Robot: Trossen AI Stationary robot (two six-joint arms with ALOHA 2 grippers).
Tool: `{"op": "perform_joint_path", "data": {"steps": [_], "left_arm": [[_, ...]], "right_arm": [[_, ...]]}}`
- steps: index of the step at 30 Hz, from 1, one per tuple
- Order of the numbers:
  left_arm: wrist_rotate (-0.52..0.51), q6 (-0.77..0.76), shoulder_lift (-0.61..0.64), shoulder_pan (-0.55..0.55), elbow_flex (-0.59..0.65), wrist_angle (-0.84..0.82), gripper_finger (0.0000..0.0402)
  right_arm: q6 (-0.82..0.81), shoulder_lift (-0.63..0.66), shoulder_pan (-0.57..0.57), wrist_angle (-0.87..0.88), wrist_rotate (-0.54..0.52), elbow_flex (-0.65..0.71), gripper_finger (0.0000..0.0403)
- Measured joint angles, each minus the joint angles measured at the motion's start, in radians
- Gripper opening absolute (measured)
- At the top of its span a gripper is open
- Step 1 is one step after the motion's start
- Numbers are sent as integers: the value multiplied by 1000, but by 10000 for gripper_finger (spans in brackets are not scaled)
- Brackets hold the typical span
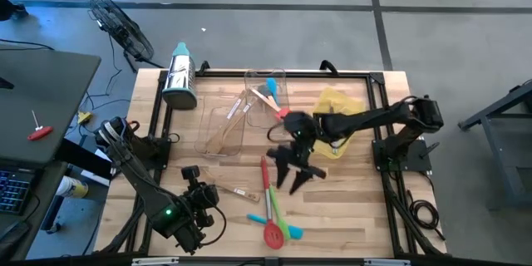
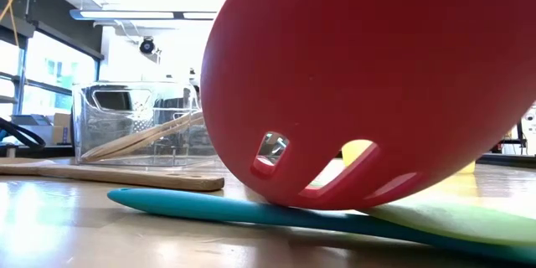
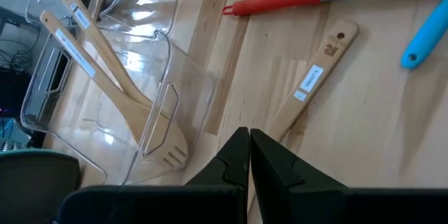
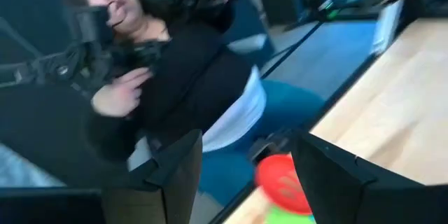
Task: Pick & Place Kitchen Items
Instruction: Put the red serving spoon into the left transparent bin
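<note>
Near the table's front lie a red slotted spoon [image 1: 271,216] [image 2: 377,75], a green spatula [image 1: 283,220] [image 2: 469,218] and a teal spatula [image 1: 259,216] [image 2: 251,209], crossing one another. A wooden utensil [image 1: 237,193] [image 3: 308,84] lies flat to their left. My left gripper [image 1: 208,195] [image 3: 249,143] is shut well above that utensil's left part. My right gripper [image 1: 291,173] [image 4: 245,161] is open and empty above the red spoon's handle [image 1: 265,174], its fingers slanting toward the near edge. Two wooden utensils [image 3: 105,77] lie in a clear tray [image 1: 223,125]. My left gripper's shut fingers [image 3: 238,154] are high above the wooden utensil, which passes behind them. They do not touch it. The utensil lies flat on the table.
A second clear tray [image 1: 264,91] at the back holds teal and orange spatulas. A yellow tray [image 1: 339,110] sits under my right arm. A steel grater with a teal top [image 1: 179,75] lies at the far left. A person [image 4: 175,77] stands beyond the near edge.
</note>
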State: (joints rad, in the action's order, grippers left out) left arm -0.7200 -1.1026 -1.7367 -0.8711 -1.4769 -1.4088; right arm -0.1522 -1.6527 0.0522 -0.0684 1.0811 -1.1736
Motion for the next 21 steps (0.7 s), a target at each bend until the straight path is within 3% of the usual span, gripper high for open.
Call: {"op": "perform_joint_path", "data": {"steps": [4, 8, 15, 21], "left_arm": [[0, 36, 0, 0, 0, 2, 10], [-27, 121, 0, 0, 0, 15, 10], [-134, 383, 0, 7, 0, 141, 10], [-38, 485, 0, 40, 0, 263, 12]], "right_arm": [[26, 0, 69, 88, -68, 0, 210], [-13, 0, 150, 151, -201, 0, 210], [-181, 0, 336, 167, -517, 0, 210], [-310, 0, 512, 112, -844, 0, 210]]}}
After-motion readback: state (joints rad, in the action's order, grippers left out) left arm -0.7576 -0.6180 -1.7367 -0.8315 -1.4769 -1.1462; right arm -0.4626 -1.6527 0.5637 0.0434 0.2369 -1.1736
